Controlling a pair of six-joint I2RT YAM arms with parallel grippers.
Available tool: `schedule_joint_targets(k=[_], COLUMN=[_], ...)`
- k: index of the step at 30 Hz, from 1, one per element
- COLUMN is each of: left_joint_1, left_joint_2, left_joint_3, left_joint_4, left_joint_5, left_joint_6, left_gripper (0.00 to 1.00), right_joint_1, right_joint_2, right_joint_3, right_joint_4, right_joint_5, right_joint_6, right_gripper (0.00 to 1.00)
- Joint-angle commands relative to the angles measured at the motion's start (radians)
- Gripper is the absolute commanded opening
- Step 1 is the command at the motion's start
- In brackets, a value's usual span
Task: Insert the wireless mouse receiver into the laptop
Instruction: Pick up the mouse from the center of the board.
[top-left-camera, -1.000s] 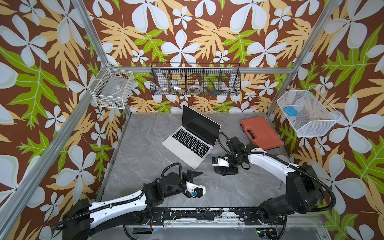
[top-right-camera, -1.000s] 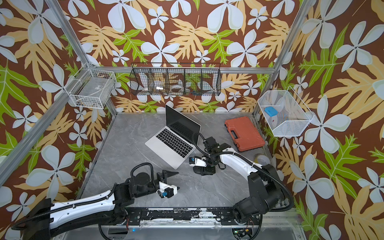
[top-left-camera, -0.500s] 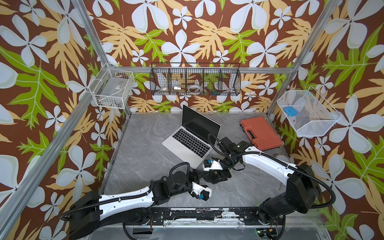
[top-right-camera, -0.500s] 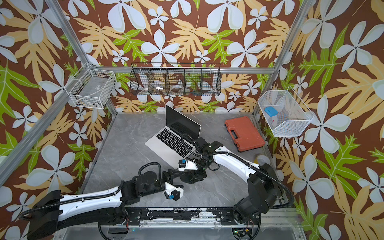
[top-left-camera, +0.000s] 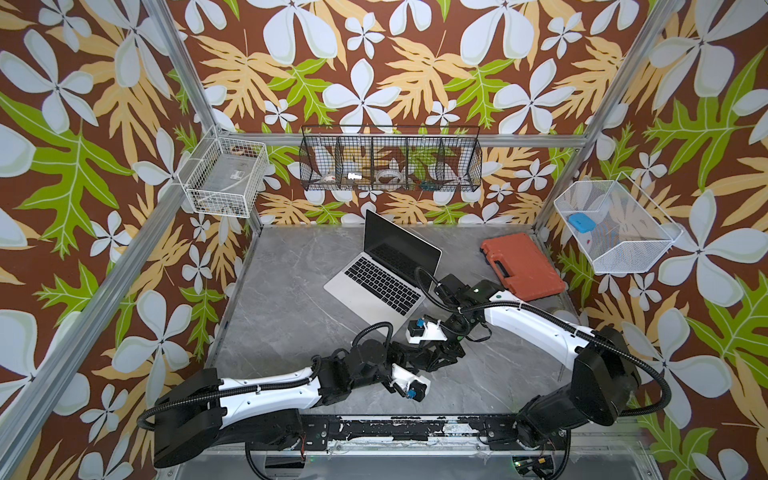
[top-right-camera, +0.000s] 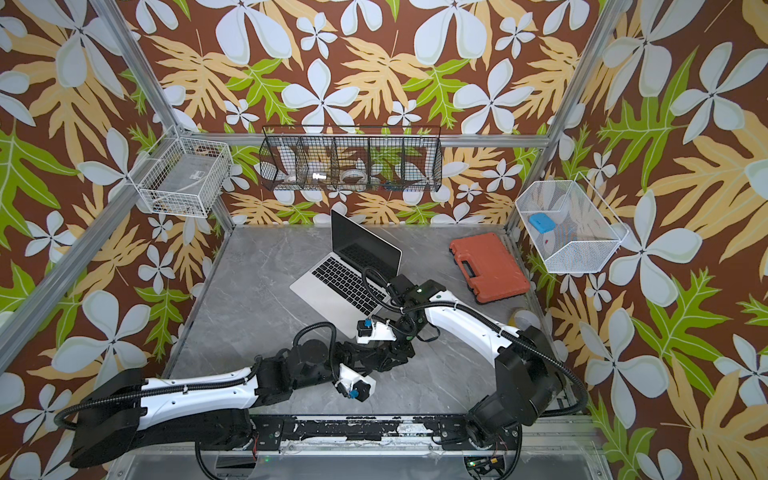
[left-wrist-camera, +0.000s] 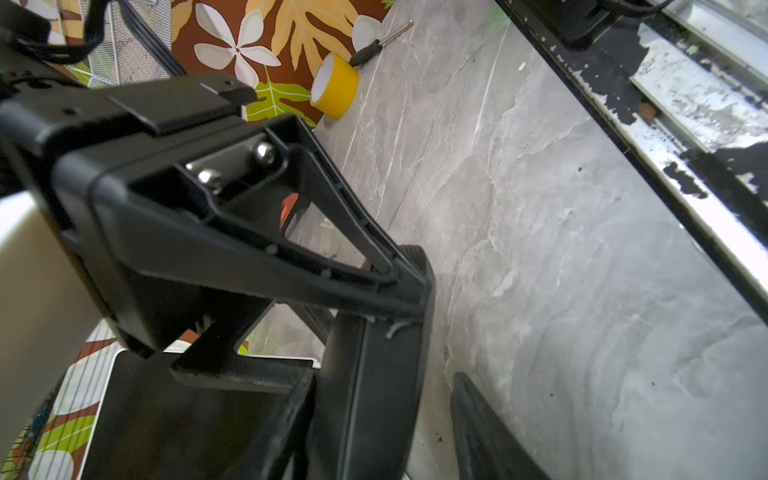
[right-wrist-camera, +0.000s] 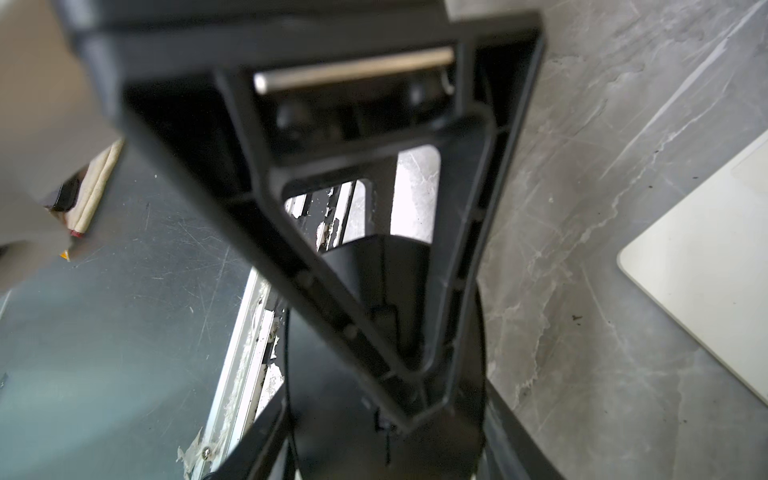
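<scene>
Hanging low over the table (top-left-camera: 291, 332), the left gripper (top-left-camera: 416, 360) is holding its fingers (left-wrist-camera: 478, 436) apart. Grey surface is showing between them in the left wrist view, and nothing is seen pinched. Tip to tip with it, the right gripper (top-left-camera: 451, 353) is clamping a black oval mouse (right-wrist-camera: 374, 274) by its sides. The wireless mouse receiver is not showing: hidden in the black tangle or too small, cannot tell. Just behind both grippers the laptop (top-left-camera: 382, 282) is standing open. An orange case (top-left-camera: 521, 266) is lying well apart, right rear.
</scene>
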Motion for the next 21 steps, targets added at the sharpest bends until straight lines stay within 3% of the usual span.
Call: schedule_joint_targets(k=[1, 7, 11, 13, 14, 18, 21], left_joint_1=[-0.01, -0.023, -0.023, -0.02, -0.014, 0.093, 0.205], left_joint_2=[0.006, 0.017, -0.018, -0.045, -0.061, -0.132, -0.169], left_joint_3=[-0.001, -0.008, 0.018, 0.051, 0.063, 0.095, 0.063], left_joint_4=[0.028, 0.054, 0.009, -0.06, -0.094, -0.206, -0.186], left_joint_5=[0.004, -0.015, -0.029, -0.027, -0.013, 0.161, 0.308], left_joint_6=[0.009, 0.005, -0.121, -0.255, -0.319, -0.738, -1.038], left_gripper=[0.44, 0.28, 0.18, 0.14, 0.13, 0.07, 0.04], right_joint_1=[0.001, 0.002, 0.002, 0.002, 0.002, 0.0, 0.0], right_joint_2=[0.003, 0.01, -0.013, -0.06, -0.092, -0.294, -0.47], right_joint_3=[0.007, 0.009, 0.009, -0.001, -0.013, -0.1, -0.222], right_joint_4=[-0.025, -0.034, -0.028, 0.022, 0.077, 0.361, 0.678], right_joint_5=[-0.048, -0.056, -0.04, -0.03, -0.011, 0.085, 0.2], right_joint_6=[-0.011, -0.014, -0.008, 0.043, 0.111, 0.437, 0.78], right_gripper=[0.44, 0.43, 0.51, 0.58, 0.68, 0.94, 0.99])
